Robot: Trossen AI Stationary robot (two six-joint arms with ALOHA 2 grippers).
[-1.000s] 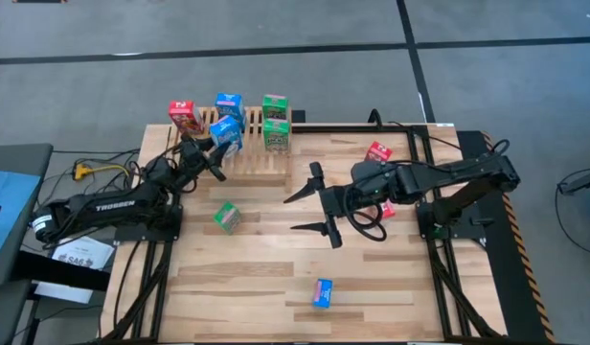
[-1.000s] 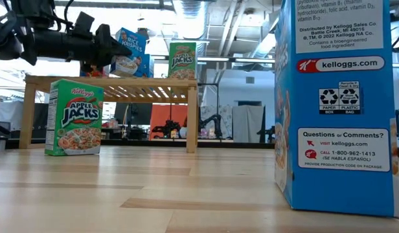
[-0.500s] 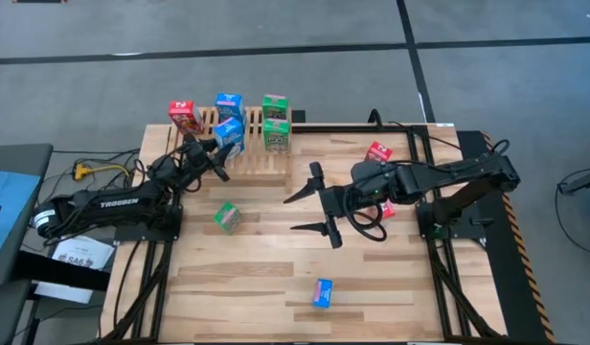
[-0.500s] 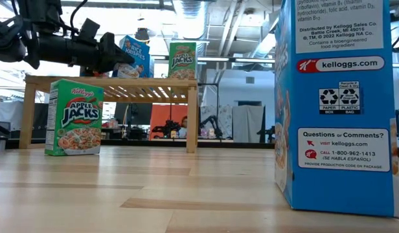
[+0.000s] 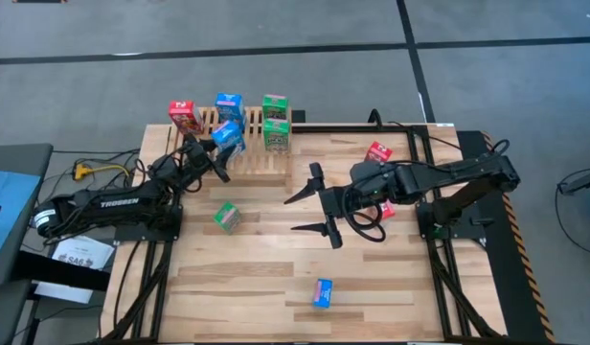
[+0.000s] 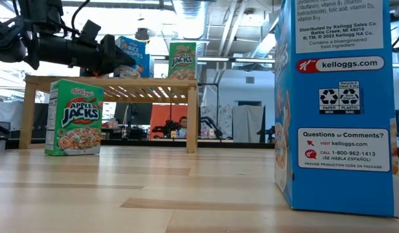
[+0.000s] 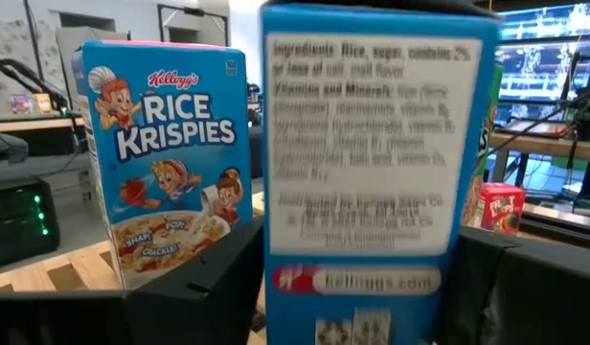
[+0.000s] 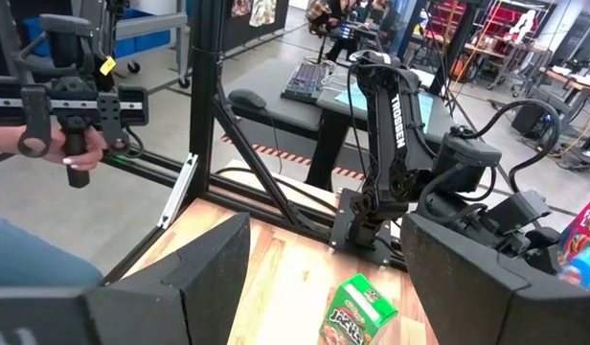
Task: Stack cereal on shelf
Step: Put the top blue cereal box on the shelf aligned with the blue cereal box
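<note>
Left pincer [image 5: 221, 146] flanks a blue cereal box [image 7: 372, 172] at the shelf [image 5: 261, 163] edge, grip uncertain; right pincer [image 5: 309, 201] gapes empty over bare worktop [image 5: 257, 268].

We see a table [image 6: 154, 194] of pale wood planks, smooth with a soft sheen. The shelf [image 6: 109, 81] is light bare wood, matt. The cereal boxes [image 7: 376, 172] are printed cardboard with a slight gloss. The arms [image 5: 103, 206] look like matt black plastic or metal.
</note>
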